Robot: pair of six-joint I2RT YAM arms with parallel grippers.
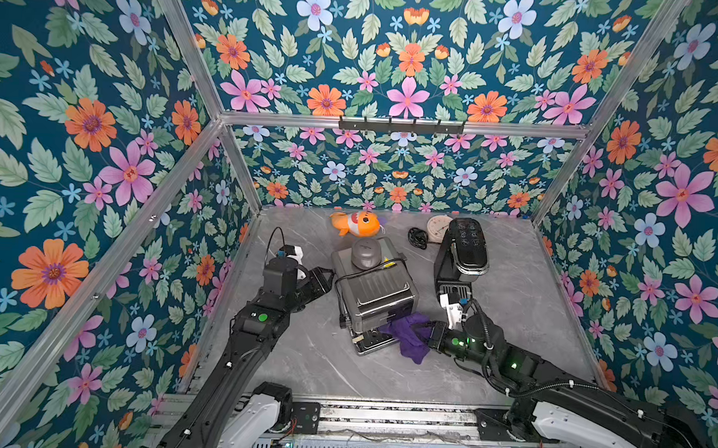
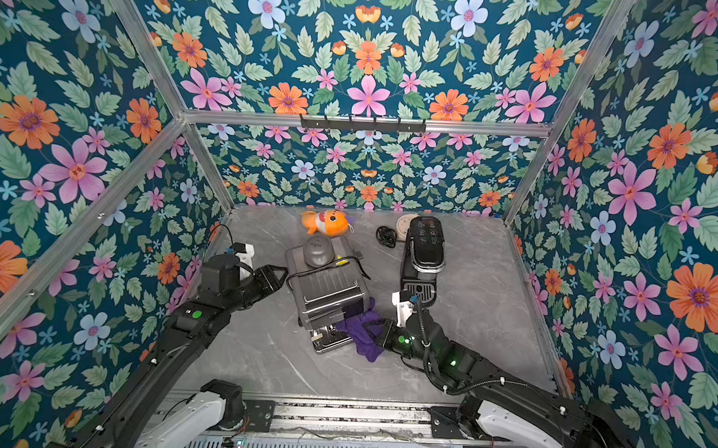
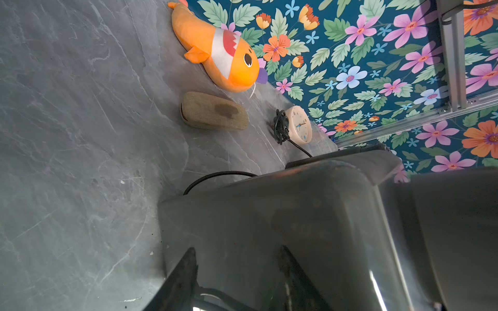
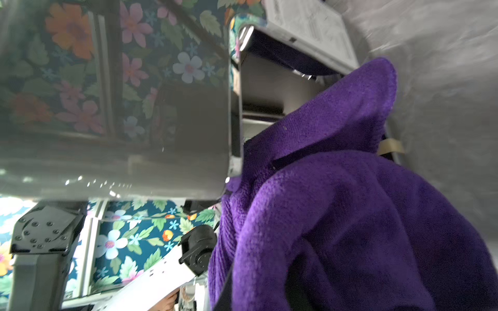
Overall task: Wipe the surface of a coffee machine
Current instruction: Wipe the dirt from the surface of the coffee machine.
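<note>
Centrally on the grey counter (image 1: 301,355) sits the silver coffee machine (image 1: 373,294), a purple cloth (image 1: 406,335) draped against its near right corner. The right fingers (image 1: 435,332) are clamped shut on that cloth, pressing it to the machine. The left fingers (image 1: 321,278) stand partly open just beside the machine's left side, holding nothing. Farther back are a black coffee maker (image 1: 462,250), an orange plush fish (image 1: 355,223) and a clock (image 1: 437,226).

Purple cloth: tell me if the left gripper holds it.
No, the purple cloth hangs from the right gripper, against the silver coffee machine.
</note>
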